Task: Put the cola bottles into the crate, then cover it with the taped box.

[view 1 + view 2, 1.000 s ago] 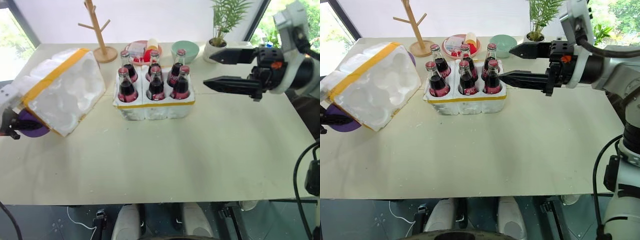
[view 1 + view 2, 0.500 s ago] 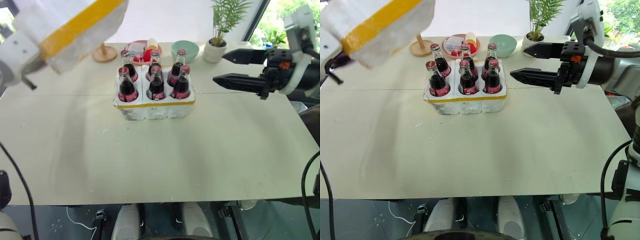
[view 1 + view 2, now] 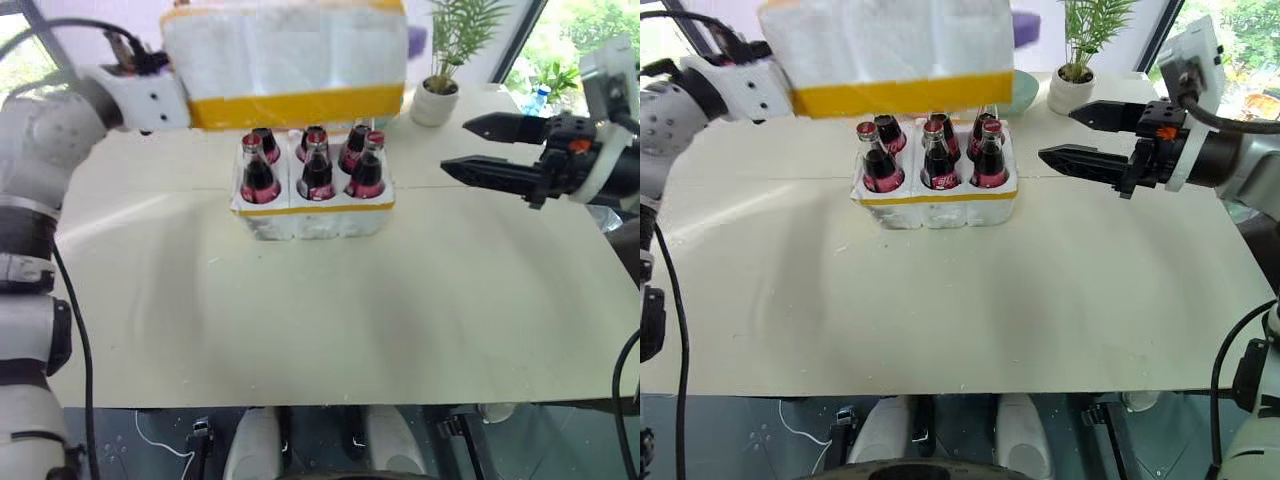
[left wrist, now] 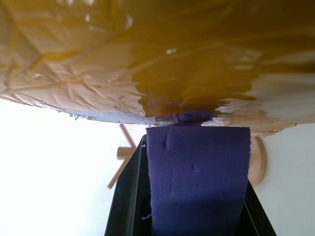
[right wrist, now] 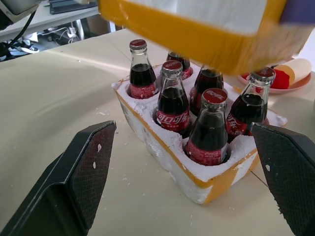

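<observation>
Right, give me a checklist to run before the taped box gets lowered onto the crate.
1. All six cola bottles seated in the crate: ok.
2. Taped box held by the left pincer, shut on its edge: ok.
3. Box above the bottles, not touching the caps: ok.
4. Box squared over the crate: cannot tell; it looks level.
5. Right pincer open, empty, beside the crate and clear of the drop: ok.
6. Table in front of and beside the crate free of obstacles: ok; a plate and a bowl stand close behind.

Bright window backlight, glare at top, left wrist view mostly filled by the box's tape and the purple piece.
</observation>
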`<action>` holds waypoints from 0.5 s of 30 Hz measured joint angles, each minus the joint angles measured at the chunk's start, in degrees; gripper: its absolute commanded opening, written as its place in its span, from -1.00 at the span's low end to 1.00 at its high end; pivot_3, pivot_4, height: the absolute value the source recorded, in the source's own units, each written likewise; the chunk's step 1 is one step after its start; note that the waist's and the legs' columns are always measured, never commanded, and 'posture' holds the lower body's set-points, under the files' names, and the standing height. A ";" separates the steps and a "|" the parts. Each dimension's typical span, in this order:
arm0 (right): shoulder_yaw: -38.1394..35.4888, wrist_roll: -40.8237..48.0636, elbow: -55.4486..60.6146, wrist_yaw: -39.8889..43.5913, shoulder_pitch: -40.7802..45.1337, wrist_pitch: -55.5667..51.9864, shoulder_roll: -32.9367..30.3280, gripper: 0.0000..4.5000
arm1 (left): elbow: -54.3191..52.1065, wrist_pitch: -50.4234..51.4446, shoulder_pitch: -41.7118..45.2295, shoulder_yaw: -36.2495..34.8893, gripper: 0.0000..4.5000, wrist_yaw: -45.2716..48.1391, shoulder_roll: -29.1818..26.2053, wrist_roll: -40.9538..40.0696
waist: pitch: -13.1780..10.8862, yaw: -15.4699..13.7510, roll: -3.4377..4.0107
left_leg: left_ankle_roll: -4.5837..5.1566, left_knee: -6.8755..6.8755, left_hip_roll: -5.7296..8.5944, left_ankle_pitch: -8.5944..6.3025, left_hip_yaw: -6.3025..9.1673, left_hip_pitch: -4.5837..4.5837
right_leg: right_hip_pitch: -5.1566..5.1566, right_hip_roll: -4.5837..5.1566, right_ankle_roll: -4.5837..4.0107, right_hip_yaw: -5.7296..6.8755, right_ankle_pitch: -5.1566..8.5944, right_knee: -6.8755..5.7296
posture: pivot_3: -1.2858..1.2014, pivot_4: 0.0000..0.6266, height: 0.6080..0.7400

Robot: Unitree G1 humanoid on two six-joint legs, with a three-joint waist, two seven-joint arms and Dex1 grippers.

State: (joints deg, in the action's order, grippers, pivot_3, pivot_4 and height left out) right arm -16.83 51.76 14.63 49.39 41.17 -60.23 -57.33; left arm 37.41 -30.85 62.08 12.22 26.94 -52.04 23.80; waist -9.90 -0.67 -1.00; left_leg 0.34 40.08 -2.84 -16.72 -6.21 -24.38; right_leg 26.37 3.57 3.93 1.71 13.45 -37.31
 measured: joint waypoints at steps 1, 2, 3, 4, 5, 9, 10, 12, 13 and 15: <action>-0.06 0.46 0.48 -0.40 -0.55 -0.32 0.04 1.00 | 0.00 -0.12 -0.02 0.03 -0.86 0.00 0.69 0.12 | 0.00 -0.08 0.00 | 0.00 0.02 0.00 0.00 0.01 -0.01 | -0.02 0.00 0.00 0.00 0.00 0.00 | 0.03 -0.52 1.00; -0.07 0.81 0.91 -0.80 -0.84 -0.61 0.07 1.00 | -0.01 -0.12 -0.05 0.03 -0.86 0.00 1.13 0.14 | 0.00 -0.10 0.00 | 0.00 0.03 0.01 0.00 0.02 -0.02 | -0.02 0.01 0.03 0.00 -0.01 0.00 | 0.03 -0.52 1.00; -0.09 0.93 1.06 -1.00 -0.98 -0.65 0.07 1.00 | -0.01 -0.10 -0.05 0.02 -0.86 0.00 1.29 0.14 | 0.00 -0.08 0.00 | 0.00 0.03 0.01 0.00 0.01 -0.02 | -0.02 0.01 0.03 0.00 -0.02 0.00 | 0.03 -0.52 1.00; -0.22 1.13 1.12 -1.32 -1.18 -0.65 0.07 1.00 | -0.11 -0.05 -0.05 0.01 -0.86 0.00 1.64 0.13 | 0.00 -0.07 0.00 | 0.01 0.03 0.02 0.00 0.02 -0.01 | -0.03 0.01 0.03 0.00 -0.02 0.01 | 0.03 -0.52 1.00; -0.30 1.30 1.15 -1.61 -1.42 -0.65 0.07 1.00 | -0.35 -0.02 -0.07 0.01 -0.86 0.00 1.93 0.15 | 0.00 -0.07 0.00 | 0.00 0.03 0.02 0.00 0.02 -0.01 | -0.03 0.01 0.04 0.00 -0.02 0.01 | 0.03 -0.52 1.00; -0.29 1.49 1.15 -2.86 -1.71 -0.65 0.69 1.00 | -4.20 -0.53 -1.29 0.77 -0.86 -2.29 1.98 5.13 | 0.00 -0.04 0.00 | 0.00 0.03 0.02 0.00 0.05 0.00 | -0.03 -0.01 0.04 0.00 -0.02 0.00 | 0.03 -0.52 1.00; -0.29 1.50 1.15 -3.09 -1.71 -0.65 0.88 1.00 | -5.06 -0.50 -1.63 1.32 -0.86 -3.11 1.92 7.08 | 0.00 -0.05 0.00 | 0.00 0.03 0.02 0.00 0.04 0.00 | -0.03 -0.01 0.04 0.00 -0.02 0.00 | 0.03 -0.52 1.00; -0.29 1.58 1.14 -3.42 -1.70 -0.64 1.15 1.00 | -6.20 -0.11 -2.54 2.47 -0.64 -4.13 1.88 9.93 | 0.00 0.01 0.00 | 0.01 0.03 0.01 0.00 0.04 0.01 | -0.03 -0.01 0.04 -0.01 -0.02 -0.01 | 0.03 -0.52 1.00; -0.29 1.64 1.14 -3.55 -1.70 -0.63 1.26 1.00 | -6.60 0.03 -3.26 2.92 -0.39 -4.65 1.85 11.30 | 0.00 0.04 0.00 | 0.01 0.03 0.01 0.00 0.04 0.01 | -0.03 -0.01 0.04 -0.01 -0.02 -0.01 | 0.03 -0.52 1.00; -0.28 1.66 1.13 -3.73 -1.69 -0.58 1.47 1.00 | -7.16 0.25 -4.72 3.57 0.04 -5.53 1.50 13.65 | 0.00 0.08 0.00 | 0.01 0.03 0.01 0.00 0.04 0.01 | -0.02 -0.01 0.04 -0.01 -0.02 -0.01 | 0.03 -0.52 1.00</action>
State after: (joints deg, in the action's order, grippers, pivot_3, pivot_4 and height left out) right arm -17.11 53.42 15.76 45.65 39.48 -60.81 -55.86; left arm 30.25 -30.60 57.37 15.79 21.41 -50.54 37.45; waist -9.90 -0.59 -1.00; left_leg 0.34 40.11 -2.83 -16.72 -6.18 -24.37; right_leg 26.34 3.56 3.97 1.70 13.43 -37.32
